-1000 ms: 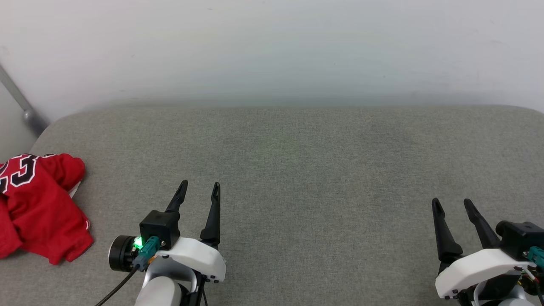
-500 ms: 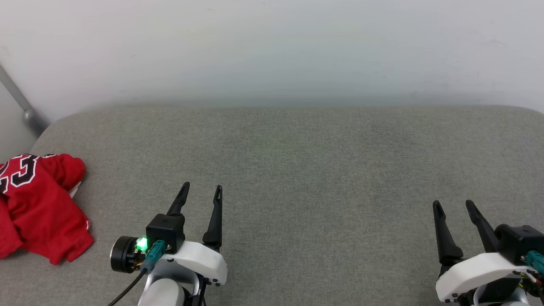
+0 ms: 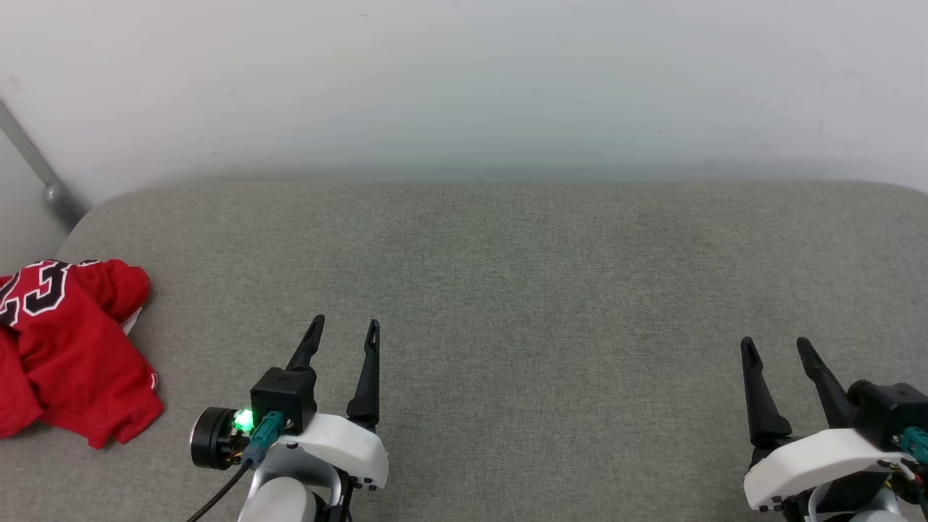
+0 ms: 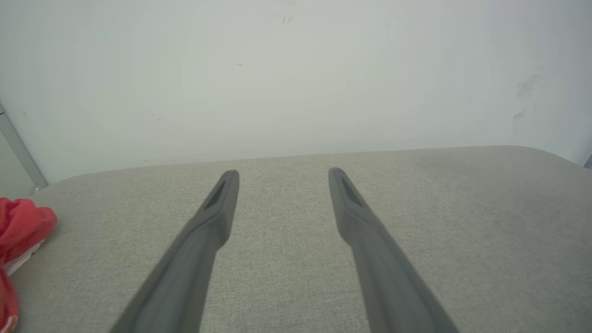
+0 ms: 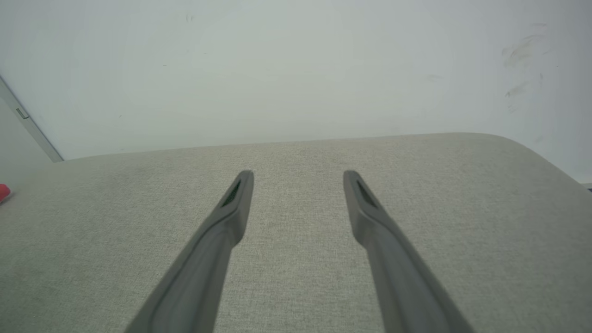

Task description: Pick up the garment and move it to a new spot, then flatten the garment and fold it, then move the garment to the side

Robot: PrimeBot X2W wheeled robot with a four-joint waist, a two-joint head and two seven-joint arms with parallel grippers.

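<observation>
The garment [image 3: 69,348] is a crumpled red jersey with black white-outlined numbers, lying at the far left of the grey padded surface and partly cut off by the head view's edge. A red fold of the garment [image 4: 23,226] also shows at the left of the left wrist view, and a sliver of the garment [image 5: 3,192] in the right wrist view. My left gripper [image 3: 345,324] stands open and empty to the right of the garment, well apart from it. My right gripper [image 3: 776,344] stands open and empty at the lower right.
The grey padded surface [image 3: 507,275] stretches from left to right, with rounded far corners against a pale wall [image 3: 464,87]. A grey metal bar [image 3: 32,170] leans at the far left.
The left gripper has drawn slightly back toward the bottom edge. The garment sits a touch higher and further right in view, a small camera shift. Both grippers stay open.
</observation>
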